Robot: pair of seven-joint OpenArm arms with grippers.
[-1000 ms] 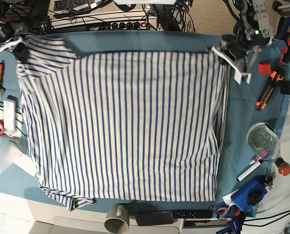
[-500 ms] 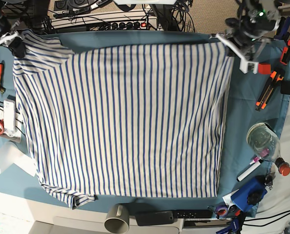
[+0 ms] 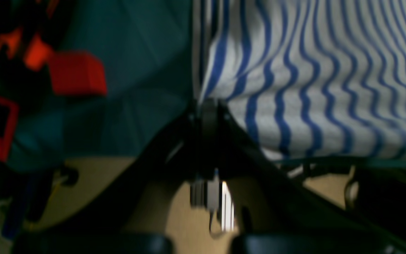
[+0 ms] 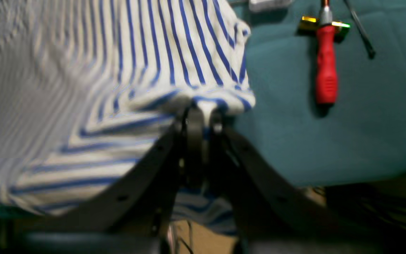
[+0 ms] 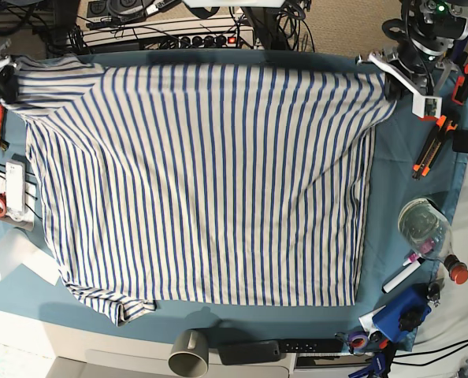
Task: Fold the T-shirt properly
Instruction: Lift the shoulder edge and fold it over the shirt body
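- The counter (image 5: pixel 407 169), covered with a plain teal cloth, carries everything; most of it is hidden under the shirt.
- The big soft T-shirt, white with thin blue stripes (image 5: pixel 210 181), lies spread between the two hands, its far edge pulled tight. I think this is to flatten it before folding.
- The left hand (image 5: pixel 385 77) is pinching the shirt corner at the counter's far edge, held up well above the cloth (image 3: pixel 208 106).
- The right hand (image 4: pixel 203 116) is pinching the other far corner, by the sleeve. In the base view it is cut off at the picture's edge.
- A red-handled screwdriver (image 4: pixel 325 76) lies near the right hand, off the shirt.
- Both wrist pictures are blurry, so the small dark label cannot be made out.
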